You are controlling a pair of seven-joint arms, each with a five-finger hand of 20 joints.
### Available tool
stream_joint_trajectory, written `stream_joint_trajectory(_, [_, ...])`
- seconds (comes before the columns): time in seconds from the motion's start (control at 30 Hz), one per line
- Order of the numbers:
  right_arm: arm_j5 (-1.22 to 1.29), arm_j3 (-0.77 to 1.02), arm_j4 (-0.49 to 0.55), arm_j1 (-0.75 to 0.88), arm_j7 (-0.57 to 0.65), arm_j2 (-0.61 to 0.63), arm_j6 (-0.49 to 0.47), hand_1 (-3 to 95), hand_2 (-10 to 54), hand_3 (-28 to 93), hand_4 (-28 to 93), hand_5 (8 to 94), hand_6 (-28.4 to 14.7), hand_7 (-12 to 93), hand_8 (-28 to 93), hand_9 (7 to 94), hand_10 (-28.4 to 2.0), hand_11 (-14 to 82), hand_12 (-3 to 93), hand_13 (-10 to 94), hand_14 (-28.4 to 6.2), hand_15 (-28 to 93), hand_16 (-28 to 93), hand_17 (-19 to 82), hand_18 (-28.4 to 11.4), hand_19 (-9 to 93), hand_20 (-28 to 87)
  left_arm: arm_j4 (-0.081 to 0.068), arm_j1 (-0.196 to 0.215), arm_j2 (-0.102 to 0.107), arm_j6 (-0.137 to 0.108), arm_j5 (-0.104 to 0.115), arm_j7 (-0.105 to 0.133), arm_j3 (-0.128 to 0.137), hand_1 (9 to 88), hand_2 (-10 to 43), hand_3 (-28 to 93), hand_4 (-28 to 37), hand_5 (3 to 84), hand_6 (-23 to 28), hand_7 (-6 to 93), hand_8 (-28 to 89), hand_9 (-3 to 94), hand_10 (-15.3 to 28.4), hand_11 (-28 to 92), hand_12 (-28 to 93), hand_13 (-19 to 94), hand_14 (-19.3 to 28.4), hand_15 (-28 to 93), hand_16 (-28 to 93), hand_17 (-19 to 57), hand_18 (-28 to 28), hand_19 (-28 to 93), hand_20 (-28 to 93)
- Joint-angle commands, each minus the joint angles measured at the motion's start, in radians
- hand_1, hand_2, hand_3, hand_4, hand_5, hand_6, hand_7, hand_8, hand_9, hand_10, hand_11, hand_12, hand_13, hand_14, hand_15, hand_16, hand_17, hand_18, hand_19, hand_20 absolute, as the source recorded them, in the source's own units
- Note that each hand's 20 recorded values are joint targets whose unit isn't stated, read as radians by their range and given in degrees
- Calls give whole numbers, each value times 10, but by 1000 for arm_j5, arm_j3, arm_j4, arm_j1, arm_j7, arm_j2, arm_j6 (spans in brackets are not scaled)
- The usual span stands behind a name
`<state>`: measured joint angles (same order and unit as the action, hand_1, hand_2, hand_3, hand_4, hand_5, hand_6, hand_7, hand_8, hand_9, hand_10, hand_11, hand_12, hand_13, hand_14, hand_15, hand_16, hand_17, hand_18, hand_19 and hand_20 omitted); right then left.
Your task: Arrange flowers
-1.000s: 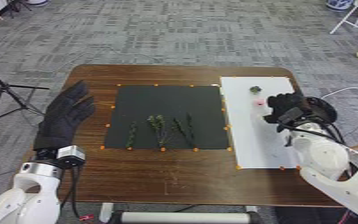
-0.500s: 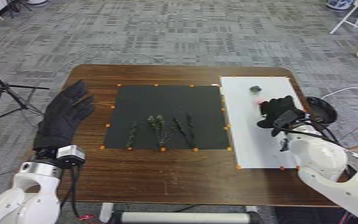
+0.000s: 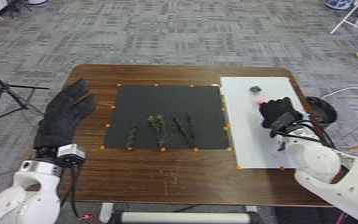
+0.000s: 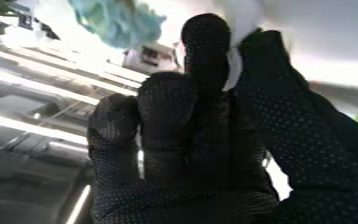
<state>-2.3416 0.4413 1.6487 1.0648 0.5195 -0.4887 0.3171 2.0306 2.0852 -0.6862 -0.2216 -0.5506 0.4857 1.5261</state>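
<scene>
In the head view, my right hand (image 3: 278, 112) is low over the white sheet (image 3: 257, 155), beside a small pink flower (image 3: 262, 102). A bluish flower (image 3: 255, 89) lies farther back. Dark green sprigs (image 3: 158, 125) lie on the black mat (image 3: 158, 100). My left hand (image 3: 60, 117) is held open at the table's left side. The right wrist view shows my right hand (image 4: 171, 150) with curled fingers, a pale strip (image 4: 235, 62) between the forefinger and thumb; I cannot tell whether they grip it. Beyond the fingertips is a blue-green flower (image 4: 122, 21).
A round black object (image 3: 322, 111) stands by the table's right edge, just beyond my right hand. Orange markers border the mat and sheet on the brown table (image 3: 175, 175). A black tripod (image 3: 11, 90) stands on the floor at the left.
My right hand has moved left over the white sheet, away from the round black object, and closer to the pink flower. The left hand has stayed in place.
</scene>
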Motion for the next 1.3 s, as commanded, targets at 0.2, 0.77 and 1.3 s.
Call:
stream_joint_trajectory(0.2, [43,-99,81,-220,-89,-128,94,467,-95,836,-212,717,15,442,104,864,-51,169,503,671,-63,713,407,343,-196,876,532,-29,-153,127,56,-2,-29,-60,291,-74,667,-226,263,26,201,-95,178,107,212,192,157,144,240,32,-75,173,375,98])
stream_joint_trajectory(0.77, [95,-398,27,-450,-242,-561,54,461,-95,834,-178,735,24,457,43,876,-64,155,501,667,-70,706,422,333,-194,868,538,-144,-711,215,148,-11,-35,-465,283,-58,645,-225,237,7,169,-94,177,79,154,212,177,112,161,78,-58,165,349,111])
stream_joint_trajectory(1.3, [41,-490,-170,-447,-206,-835,101,493,-95,814,-282,775,39,443,-61,893,-52,126,472,669,-47,714,403,349,-173,873,545,-167,-972,219,163,-17,12,-675,355,18,451,-94,259,42,144,-45,173,114,145,240,146,143,167,67,-79,168,323,89])
